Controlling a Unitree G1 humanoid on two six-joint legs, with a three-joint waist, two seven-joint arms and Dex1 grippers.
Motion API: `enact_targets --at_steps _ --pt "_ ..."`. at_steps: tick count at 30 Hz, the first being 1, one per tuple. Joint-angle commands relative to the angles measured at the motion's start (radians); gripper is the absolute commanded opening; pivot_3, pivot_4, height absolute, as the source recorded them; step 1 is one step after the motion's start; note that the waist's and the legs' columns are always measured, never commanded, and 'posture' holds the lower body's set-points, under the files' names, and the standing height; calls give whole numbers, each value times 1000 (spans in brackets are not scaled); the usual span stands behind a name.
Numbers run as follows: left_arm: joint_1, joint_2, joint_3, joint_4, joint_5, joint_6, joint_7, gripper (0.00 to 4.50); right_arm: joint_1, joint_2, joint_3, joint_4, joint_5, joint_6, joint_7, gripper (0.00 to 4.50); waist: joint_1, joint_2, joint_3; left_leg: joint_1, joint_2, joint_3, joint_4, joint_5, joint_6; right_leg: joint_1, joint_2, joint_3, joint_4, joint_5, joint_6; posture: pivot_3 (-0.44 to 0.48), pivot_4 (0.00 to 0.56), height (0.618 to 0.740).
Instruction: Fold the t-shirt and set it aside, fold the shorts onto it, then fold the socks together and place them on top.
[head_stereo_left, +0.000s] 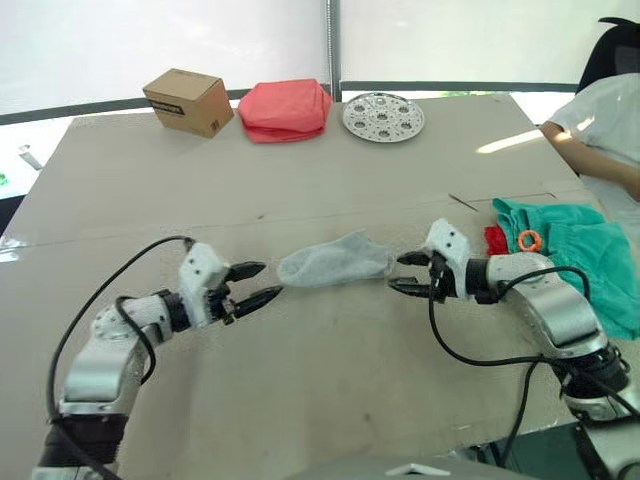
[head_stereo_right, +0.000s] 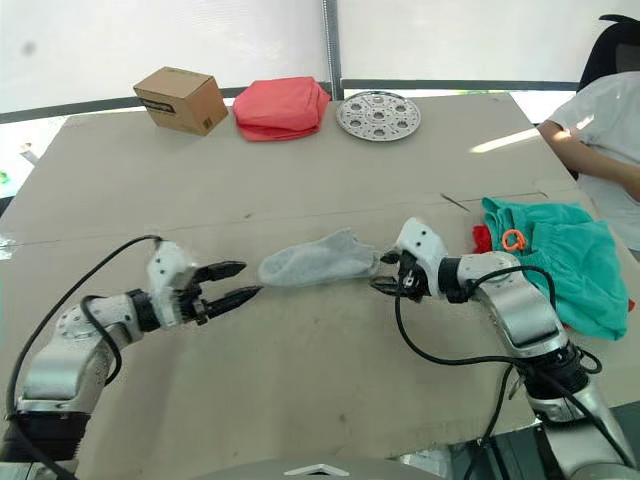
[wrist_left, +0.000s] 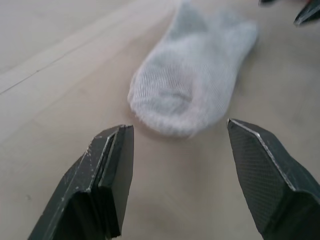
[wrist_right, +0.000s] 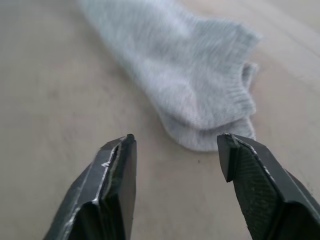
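Both open tools (head_stereo_left: 262, 282) (head_stereo_left: 405, 272) flank the socks (head_stereo_left: 333, 259), untouched.

Light grey, soft knit socks (head_stereo_left: 334, 259) lie stacked flat at the frame's centre on the tan surface (head_stereo_left: 320, 180), toe end left, cuff end right. At right edge, crumpled teal-green fabric shorts (head_stereo_left: 585, 255) with an orange drawstring loop cover a bright red t-shirt (head_stereo_left: 495, 239), only a sliver visible.

Head overview; opposed wrist close-ups sharing socks (head_stereo_left: 335, 260)
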Motion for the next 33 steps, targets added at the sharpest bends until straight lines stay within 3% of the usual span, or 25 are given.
enact_targets --at_steps 1,4,5,9,10,13,18,23,30,33 --pt "26 -4 74 -76 -158 158 34 3519 10 127 -90 -67 89 109 -152 2781 1 0 0 1 0 0 0 0 0 0 1 0 0 -2 2 0 150 740" --pt "44 -29 105 -98 -225 231 90 4489 14 212 -88 -68 93 110 -243 3885 4 2 1 2 0 0 0 0 -1 0 1 1 0 -4 -1 0 150 740" --pt "49 -36 109 -101 -227 240 110 4500 12 241 -87 -62 89 100 -279 4374 4 2 1 2 0 0 0 0 0 0 1 1 0 -4 -1 0 150 740" --pt "71 -77 116 -134 -263 313 204 4500 9 271 4 5 2 -39 -336 4448 2 1 1 1 -2 0 0 0 -1 0 1 2 0 -2 -5 0 150 740" --pt "76 -92 119 -147 -288 345 236 4500 8 259 37 24 -28 -86 -334 3793 2 2 1 1 -5 0 -1 0 -1 0 1 2 0 -2 -5 0 150 740" --pt "74 -135 104 -187 -313 415 343 4500 4 233 94 55 -63 -168 -311 2523 2 1 1 1 -5 0 -1 0 -1 0 1 3 0 -2 -5 0 150 740" --pt "-16 -285 122 -205 -499 578 623 4500 0 161 135 76 -72 -268 -209 2523 5 -1 0 2 -5 0 -1 0 -1 1 1 4 0 -2 -5 0 150 740" --pt "-101 -425 139 -169 -580 653 913 4500 12 68 146 67 -53 -356 -89 2523 5 -4 -2 3 -7 -1 0 0 0 3 0 4 0 -2 -5 0 150 740" --pt "-152 -527 123 -143 -609 660 1112 4500 26 48 142 67 -74 -391 -93 2523 13 -4 -2 5 -7 -2 0 0 0 5 1 4 0 -2 -5 0 150 740" --pt "-160 -525 103 -142 -584 657 1126 4500 31 54 135 73 -81 -388 -113 2523 21 -4 -2 5 -8 -1 1 0 0 5 1 5 0 -2 -5 0 150 740"
